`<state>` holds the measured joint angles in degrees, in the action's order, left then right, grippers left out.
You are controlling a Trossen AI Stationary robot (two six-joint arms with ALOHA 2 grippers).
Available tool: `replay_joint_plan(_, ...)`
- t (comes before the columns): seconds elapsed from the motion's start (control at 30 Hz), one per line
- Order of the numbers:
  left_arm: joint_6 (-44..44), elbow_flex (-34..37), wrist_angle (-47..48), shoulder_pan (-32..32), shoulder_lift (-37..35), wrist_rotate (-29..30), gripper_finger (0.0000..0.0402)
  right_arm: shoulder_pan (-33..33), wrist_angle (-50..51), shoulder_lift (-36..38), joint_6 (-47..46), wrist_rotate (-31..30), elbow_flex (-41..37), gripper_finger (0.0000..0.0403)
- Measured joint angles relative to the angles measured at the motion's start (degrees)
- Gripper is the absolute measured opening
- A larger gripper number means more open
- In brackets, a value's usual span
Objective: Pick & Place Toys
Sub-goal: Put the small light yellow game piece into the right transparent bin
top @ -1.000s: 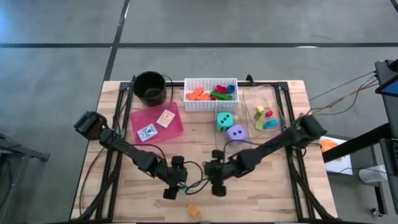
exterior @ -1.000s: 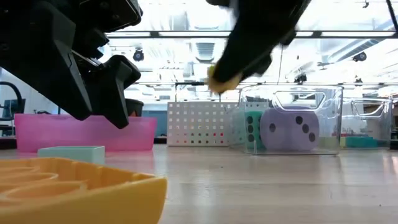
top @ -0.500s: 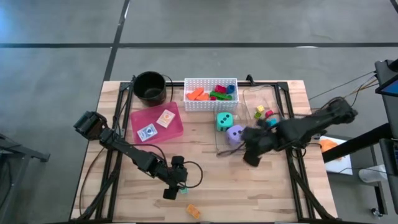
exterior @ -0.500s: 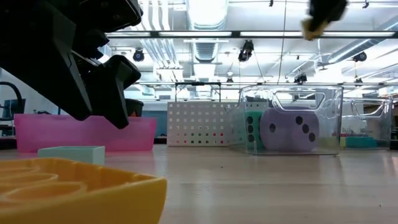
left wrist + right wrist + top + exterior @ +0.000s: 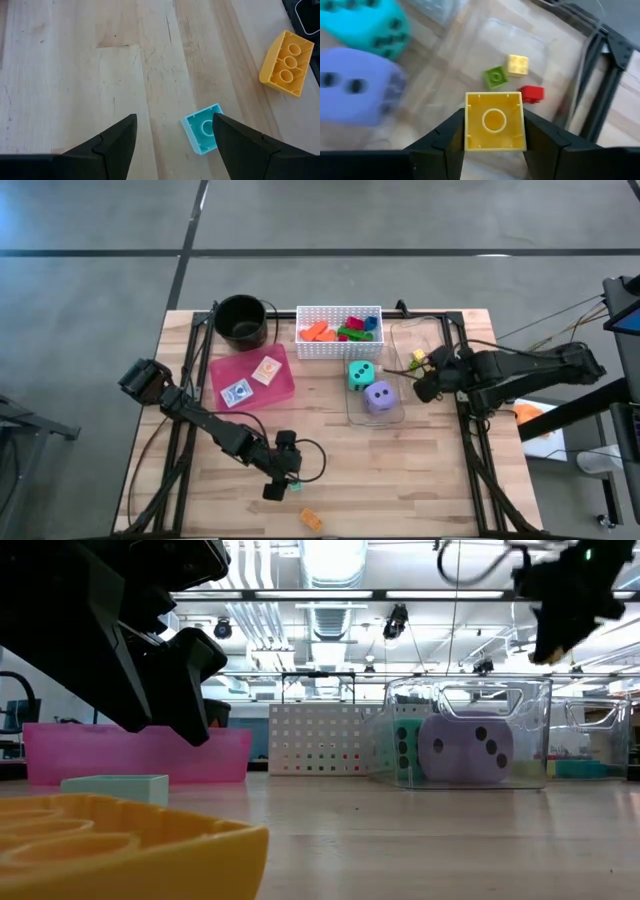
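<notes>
Yellow block [image 5: 494, 121] sits clamped in the right pincer [image 5: 428, 386], carried at centre right of the high view above a clear bin [image 5: 540, 55], presumably to drop beside the blocks there. Lower centre, the left pincer [image 5: 172, 142] hangs part-open and empty over a teal block [image 5: 202, 131].

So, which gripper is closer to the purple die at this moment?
The right gripper. It holds a yellow block just beside the purple die, over the clear containers. The left gripper is open near the table's front edge, well away from the die.
</notes>
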<state>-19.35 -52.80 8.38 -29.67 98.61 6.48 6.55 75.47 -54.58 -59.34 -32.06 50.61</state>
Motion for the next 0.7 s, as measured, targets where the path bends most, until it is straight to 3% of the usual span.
replay_joint_plan(0.27,-0.02,0.00,0.00,0.04,0.00,0.01,0.0264,-11.85,-9.16,1.41,4.04,-1.22,-11.08,0.0136)
replay_joint_plan(0.5,0.06,0.00,0.00,0.13,0.00,0.05,0.0264,-18.70,-16.48,-1.09,8.43,-1.16,-16.99,0.0186)
replay_joint_plan(0.7,1.39,0.00,0.01,0.13,0.00,0.18,0.0264,-22.17,-22.51,-3.87,9.35,-0.93,-19.97,0.0197)
